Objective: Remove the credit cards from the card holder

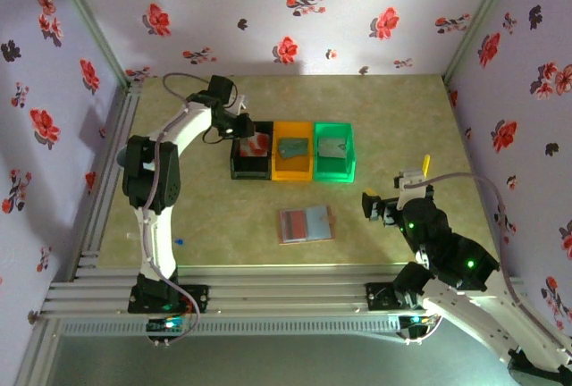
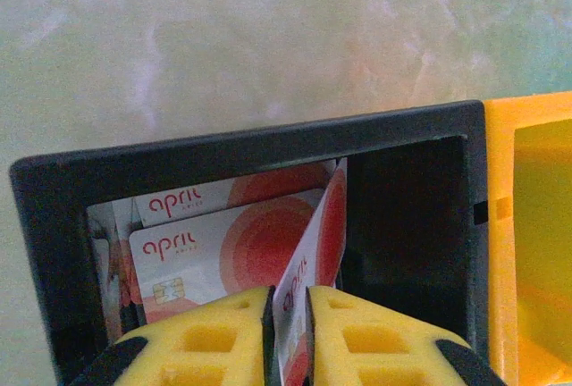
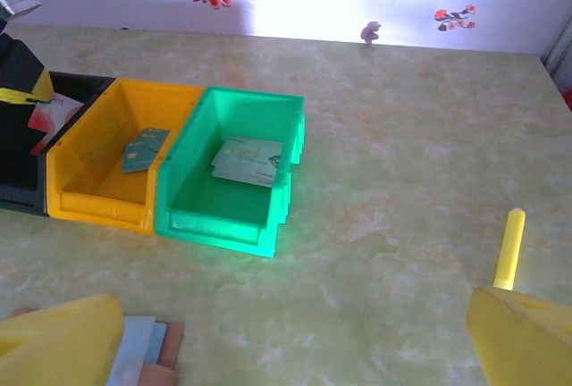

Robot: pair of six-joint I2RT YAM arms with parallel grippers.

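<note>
The surface [image 1: 393,118] is a pale, beige-green marbled sheet. Lavender walls [image 1: 295,11] printed with red and dark flowers close it in on three sides, and aluminium rails [image 1: 268,292] run along the near edge. Toward the far side three bins stand touching in a row: a black bin [image 1: 239,168], an orange bin [image 1: 292,171] and a green bin [image 1: 349,158].

The card holder [image 1: 305,223] lies open and flat on the surface, near the orange bin but apart from it, between the row and the rails. Its long axis runs left to right in the top view and its fold runs near to far. The blue-grey half is on the right and the reddish, striped half on the left.

The left tool [image 2: 289,301] is over the black bin, its yellow pads opening slightly to let go of a credit card [image 2: 313,243]. That card is seen nearly edge-on, leaning slightly right, with its long axis running from the pads into the bin. Two more cards [image 2: 214,243] with red-orange circles lie face up behind it, their long sides across the bin. A dark teal card [image 3: 146,149] lies in the orange bin and a pale green card [image 3: 248,161] in the green one.

The right tool [image 3: 290,341] hangs above the surface to the right of the card holder, its jaws wide apart.
</note>
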